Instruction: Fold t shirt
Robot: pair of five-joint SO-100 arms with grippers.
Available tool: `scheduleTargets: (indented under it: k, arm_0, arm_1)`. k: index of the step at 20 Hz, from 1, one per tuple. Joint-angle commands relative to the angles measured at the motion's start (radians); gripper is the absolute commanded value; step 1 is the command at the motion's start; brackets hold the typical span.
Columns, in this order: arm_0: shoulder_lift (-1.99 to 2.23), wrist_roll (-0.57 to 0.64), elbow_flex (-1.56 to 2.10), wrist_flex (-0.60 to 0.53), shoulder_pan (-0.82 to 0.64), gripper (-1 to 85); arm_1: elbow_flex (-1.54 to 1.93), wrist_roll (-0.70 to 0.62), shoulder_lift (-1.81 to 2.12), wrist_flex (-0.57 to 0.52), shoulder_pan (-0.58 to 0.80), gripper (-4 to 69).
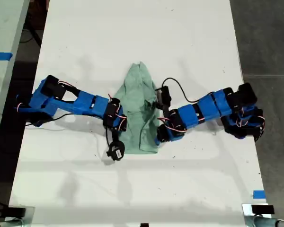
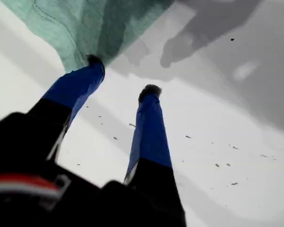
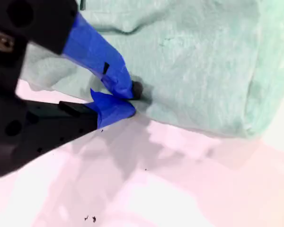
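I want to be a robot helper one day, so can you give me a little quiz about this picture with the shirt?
1. True or false: my first hand has its fingers closed together.
2. What colour is the t shirt between the two arms? A: red. B: pale mint green. C: black.
3. Fill in the word: my second hand is closed at the t shirt's ____.

Key: 1 false, the fingers are apart, and one tip touches the cloth. 2 B. 3 edge.
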Motion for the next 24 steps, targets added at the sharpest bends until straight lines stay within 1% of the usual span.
scheduleTargets:
  k: [1,4,8,10,11,12,15,16,19,24]
  arm_0:
    - [0.021,-0.008,-0.049,-0.002,0.005,-0.1]
    - [0.018,-0.008,-0.049,-0.002,0.006,-0.1]
    - [0.011,-0.006,-0.049,-0.002,0.008,-0.1]
    - [0.009,-0.006,-0.049,-0.003,0.008,-0.1]
    - [0.009,-0.005,-0.049,-0.003,0.006,-0.1]
    - [0.009,-0.005,-0.049,-0.003,0.006,-0.1]
    - [0.009,-0.005,-0.049,-0.002,0.008,-0.1]
    - [0.009,-0.006,-0.049,0.000,0.008,-0.1]
    - [0.011,-0.006,-0.049,0.002,0.008,-0.1]
    - [0.067,0.020,-0.072,0.000,0.011,-0.1]
  arm_1:
    - [-0.071,-0.028,-0.021,-0.080,0.023,18.6]
    - [-0.072,-0.041,-0.092,-0.146,0.021,18.6]
    - [-0.098,-0.049,-0.133,-0.178,0.015,18.2]
    - [-0.115,-0.069,-0.133,-0.189,0.015,16.6]
    - [-0.101,-0.078,-0.135,-0.221,0.015,13.1]
    - [-0.078,-0.075,-0.143,-0.250,0.014,7.6]
    - [-0.064,-0.063,-0.179,-0.287,0.002,1.9]
    - [-0.064,-0.067,-0.186,-0.291,-0.002,1.8]
    - [-0.074,-0.084,-0.195,-0.270,-0.008,1.7]
    - [-0.245,-0.138,-0.129,-0.117,0.000,1.7]
